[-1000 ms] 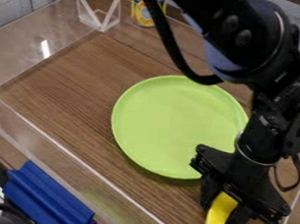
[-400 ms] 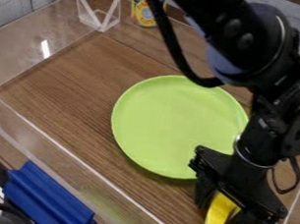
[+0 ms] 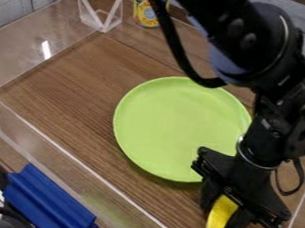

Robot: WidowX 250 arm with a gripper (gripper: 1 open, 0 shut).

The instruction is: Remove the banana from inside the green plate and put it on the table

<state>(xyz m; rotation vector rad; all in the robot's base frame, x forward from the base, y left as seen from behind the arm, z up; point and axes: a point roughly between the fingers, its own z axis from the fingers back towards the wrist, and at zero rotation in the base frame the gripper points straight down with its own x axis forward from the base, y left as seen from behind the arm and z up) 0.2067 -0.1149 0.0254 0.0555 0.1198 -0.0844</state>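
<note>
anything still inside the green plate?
No. The green plate shows only bare lime surface. Its near-right rim is hidden behind the claw, so that edge cannot be checked. The banana sits at the claw, on the near side of the plate, over the table.

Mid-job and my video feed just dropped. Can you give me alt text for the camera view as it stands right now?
The black gripper points down just past the near right rim of the green plate, shut on the banana, whose lower end is at the table. The plate is empty. Blue blocks sit at the near left corner.
</note>
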